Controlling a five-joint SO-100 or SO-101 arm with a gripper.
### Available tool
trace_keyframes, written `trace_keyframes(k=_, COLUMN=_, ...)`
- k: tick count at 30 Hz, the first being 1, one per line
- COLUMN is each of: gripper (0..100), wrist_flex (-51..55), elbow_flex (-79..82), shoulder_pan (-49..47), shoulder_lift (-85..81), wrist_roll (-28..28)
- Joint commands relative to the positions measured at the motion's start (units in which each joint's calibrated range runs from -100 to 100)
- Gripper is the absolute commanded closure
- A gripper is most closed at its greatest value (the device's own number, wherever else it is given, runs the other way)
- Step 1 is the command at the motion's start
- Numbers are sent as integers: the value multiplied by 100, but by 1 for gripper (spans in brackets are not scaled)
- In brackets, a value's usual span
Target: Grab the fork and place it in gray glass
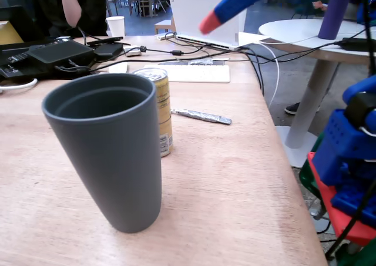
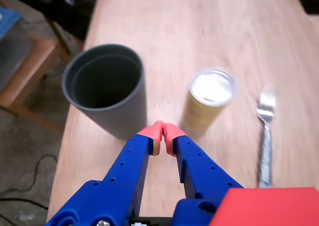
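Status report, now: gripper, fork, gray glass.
Gripper shut, empty, above the table. Fork flat on table, untouched. Gray glass upright, empty. Yellow can stands between glass and fork.

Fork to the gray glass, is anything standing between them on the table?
Yes. The yellow drink can stands upright between the fork and the gray glass. In the wrist view it sits in the middle of that row, so the fork would have to be carried over or around it.

A pale wooden table is seen under even light — behind it a round white table on grey floor, chairs further back.
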Motion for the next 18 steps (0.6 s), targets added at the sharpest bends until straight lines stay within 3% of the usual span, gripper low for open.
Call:
trace_keyframes(k=1, gripper=100, wrist_flex=986, elbow_flex=-858, shoulder_pan=1485, shoulder_lift=167, wrist_roll=24)
trace_keyframes(k=8, gripper=100, wrist_flex=986, elbow_flex=-735, shoulder_pan=3465, shoulder_lift=236, wrist_roll=215)
trace_keyframes(k=12, gripper=100, wrist_flex=928, elbow_flex=-735, shoulder_pan=3990, shoulder_lift=544, wrist_roll=244)
trace_keyframes(k=18, gripper=100, wrist_flex=920, elbow_flex=-726, shoulder_pan=4311, shoulder_lift=699, wrist_roll=737)
